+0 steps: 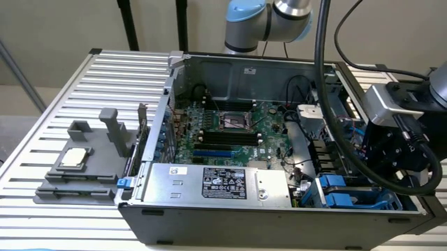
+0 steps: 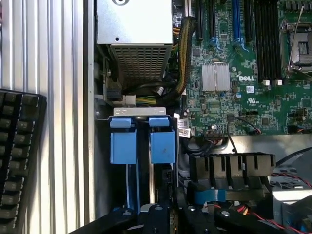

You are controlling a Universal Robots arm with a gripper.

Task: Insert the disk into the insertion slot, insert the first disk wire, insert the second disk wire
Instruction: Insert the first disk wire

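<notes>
The insertion slot (image 1: 342, 194) is the drive bay with bright blue rails in the near corner of the dark grey case, on the exterior view's right. In the wrist view its two blue tabs (image 2: 123, 146) stand side by side just ahead of my gripper (image 2: 158, 214). The dark fingers (image 2: 122, 215) meet at the bay's near end, shut. In the exterior view the gripper (image 1: 382, 175) hangs over that corner, partly behind a thick black hose. The disk is hidden. A flat blue cable (image 2: 219, 196) and red and black wires (image 2: 243, 212) lie beside the bay; I cannot tell which are disk wires.
A silver power-supply box (image 1: 209, 183) fills the case's front next to the bay. The green motherboard (image 1: 231, 130) lies behind it. A grey fixture with a chip (image 1: 73, 162) sits on the slatted table (image 1: 119, 73). A black keyboard (image 2: 19, 156) lies outside the case wall.
</notes>
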